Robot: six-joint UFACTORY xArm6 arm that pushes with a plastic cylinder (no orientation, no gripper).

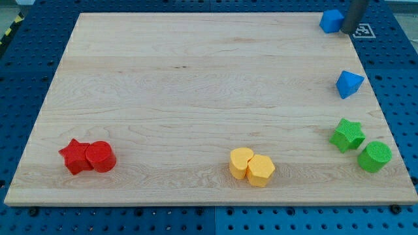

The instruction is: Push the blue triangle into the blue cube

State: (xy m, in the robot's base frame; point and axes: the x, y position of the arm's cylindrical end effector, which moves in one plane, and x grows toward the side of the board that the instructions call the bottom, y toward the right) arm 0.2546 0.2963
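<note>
The blue cube [331, 21] sits at the view's top right corner of the wooden board [196, 85]. The blue triangle [349, 83] lies below it, near the right edge, well apart from the cube. My tip [347, 32] is the lower end of the dark rod at the view's top right, just right of the blue cube and close to it, above the blue triangle.
A green star [347, 134] and a green cylinder [374, 156] sit at the lower right. Two yellow blocks [251, 166] touch at the bottom middle. A red star [75, 156] and red cylinder [100, 156] touch at the lower left.
</note>
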